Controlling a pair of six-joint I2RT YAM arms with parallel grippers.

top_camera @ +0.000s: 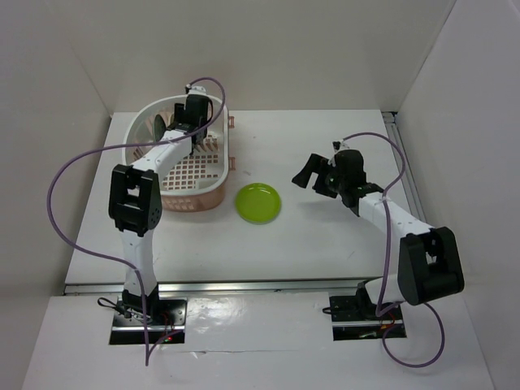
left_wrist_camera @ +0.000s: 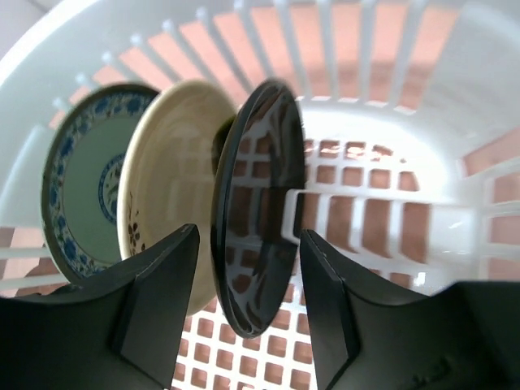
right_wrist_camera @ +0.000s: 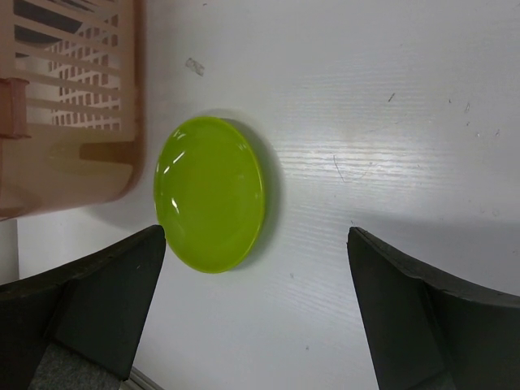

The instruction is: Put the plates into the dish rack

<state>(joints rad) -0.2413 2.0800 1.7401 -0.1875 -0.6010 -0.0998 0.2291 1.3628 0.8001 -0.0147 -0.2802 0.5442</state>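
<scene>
Though wide, left pincer (left_wrist_camera: 248, 236) astride black plate (left_wrist_camera: 260, 203) beside cream plate (left_wrist_camera: 171, 162); right pincer (right_wrist_camera: 256, 236) wide.

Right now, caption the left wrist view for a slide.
Open left gripper framing the upright black plate, cream plate and blue-patterned plate beside it in the dish rack.

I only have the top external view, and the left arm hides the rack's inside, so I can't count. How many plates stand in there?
Observer: Three, on edge in the dish rack: a patterned teal plate, a cream plate, then a black plate.
Operator: Is the left gripper clamped on one?
Observer: No. The left gripper is open, one finger on either side of the black plate.
Operator: Is the right one lined up on the green plate?
Observer: Yes. Its wrist view shows the lime green plate flat on the table, framed by the right gripper, which is open and not touching it.
</scene>
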